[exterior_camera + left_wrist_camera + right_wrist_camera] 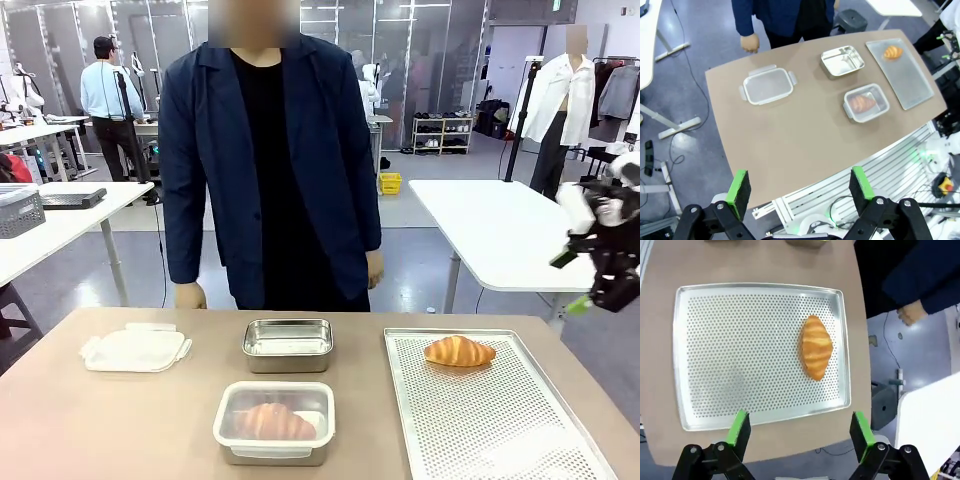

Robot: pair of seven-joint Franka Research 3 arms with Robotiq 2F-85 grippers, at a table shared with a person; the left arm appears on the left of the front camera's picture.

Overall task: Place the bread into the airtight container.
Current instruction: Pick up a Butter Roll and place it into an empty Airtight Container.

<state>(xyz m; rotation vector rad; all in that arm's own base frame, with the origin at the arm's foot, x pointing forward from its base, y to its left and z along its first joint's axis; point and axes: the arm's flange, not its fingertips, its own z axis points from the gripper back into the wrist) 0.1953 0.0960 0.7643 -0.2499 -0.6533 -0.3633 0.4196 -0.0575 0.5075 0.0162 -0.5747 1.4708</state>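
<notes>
Toward the far right corner of the counter, the bread (459, 351) lies on the perforated tray (480, 420), its long axis along the far edge. Your right end effector (572, 282) hangs spread wide off the right edge, clearly nearer than the left end effector (799, 186), which is also spread, high over the near edge. From the right wrist, the bread sits ahead, slightly off-centre, square to the closing line.

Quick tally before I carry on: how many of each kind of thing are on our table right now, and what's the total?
Croissants: 2
Steel containers: 2
Loose lid: 1
Perforated tray: 1
Total: 6
</notes>
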